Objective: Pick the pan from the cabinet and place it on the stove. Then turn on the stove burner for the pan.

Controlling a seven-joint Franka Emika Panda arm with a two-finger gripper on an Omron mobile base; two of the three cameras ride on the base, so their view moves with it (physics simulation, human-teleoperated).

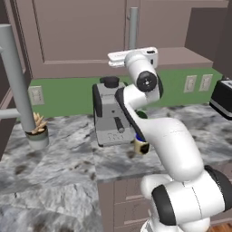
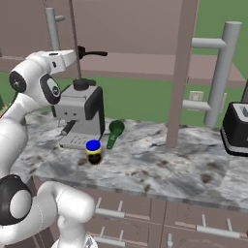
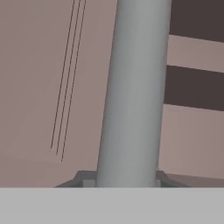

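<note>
Room around my gripper [image 3: 120, 179] is running tight: I am reaching up above the coffee machine [image 2: 80, 114] to the cabinet [image 1: 81, 36], and my two fingertips are pinching its upright grey handle [image 3: 133, 87], one on each side of the bar. The door panel is sitting just behind that bar.

Well to the right of the coffee machine an open door [image 2: 181, 72] is standing edge-on over the counter [image 2: 160, 164], with its own bar handle [image 2: 220, 72] sticking out further right. To the machine's left, another grey bar [image 1: 13, 77] is hanging over a small plant pot [image 1: 37, 133].

Just in front of the coffee machine a blue-lidded jar [image 2: 93, 151] is standing, and a green scoop [image 2: 115, 131] is lying just to its right. A black toaster [image 2: 237, 128] is sitting far to the right.

The pan [image 2: 94, 53] is showing above the coffee machine, at cabinet height, as a thin dark handle pointing right. Its bowl is mostly hidden behind my hand.
</note>
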